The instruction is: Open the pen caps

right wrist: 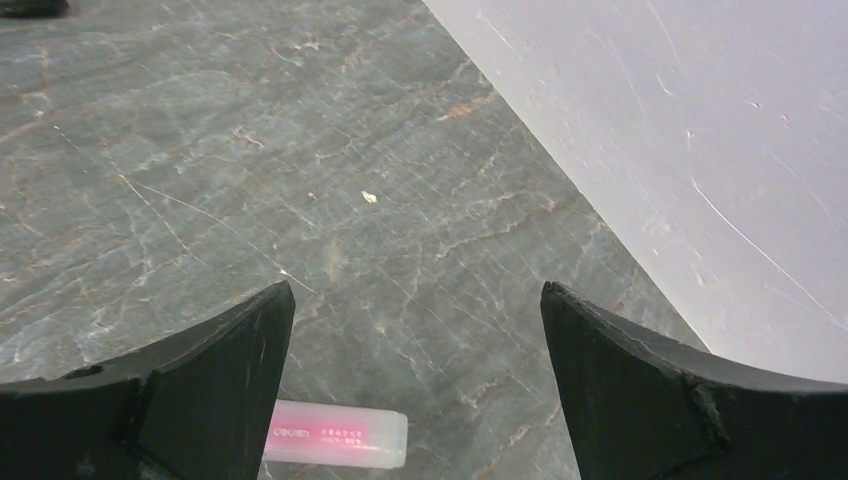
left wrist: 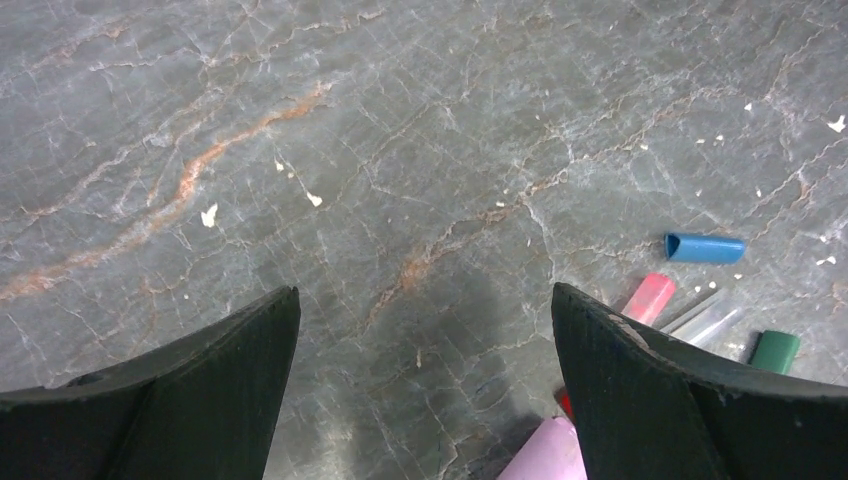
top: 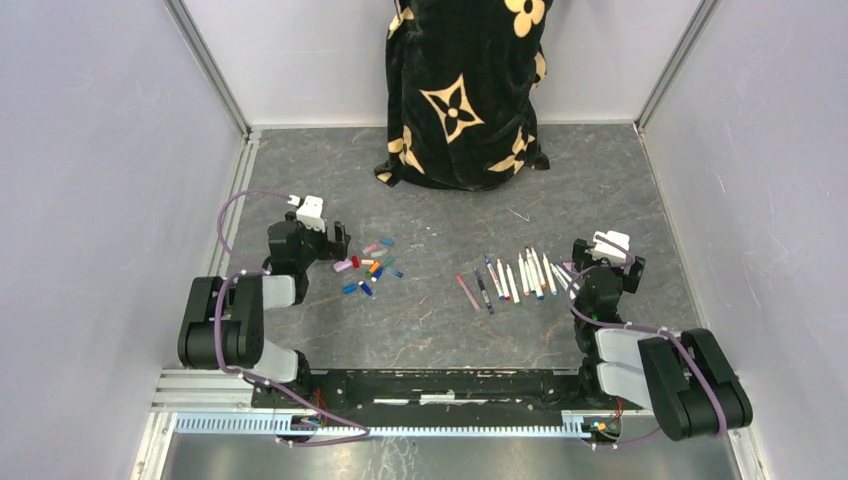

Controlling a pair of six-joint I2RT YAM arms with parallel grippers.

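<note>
Several loose pen caps [top: 368, 268] in pink, blue, red, orange and green lie in a cluster left of centre. Several pens [top: 515, 278], mostly white-barrelled, lie in a row right of centre. My left gripper [top: 338, 243] is open and empty at the left edge of the cluster. Its wrist view [left wrist: 425, 300] shows bare table between the jaws, with a lilac cap [left wrist: 545, 455], a pink cap [left wrist: 650, 297], a blue cap [left wrist: 705, 247] and a green cap [left wrist: 775, 350] by the right finger. My right gripper [top: 588, 255] is open and empty at the right end of the row. Its wrist view [right wrist: 415, 295] shows one white-pink pen end [right wrist: 335, 438] by the left finger.
A black cloth with a cream flower print [top: 462, 90] stands at the back centre of the grey marbled table [top: 440, 210]. Grey walls close in both sides; the right wall [right wrist: 700, 150] is close to my right gripper. Small white specks dot the table.
</note>
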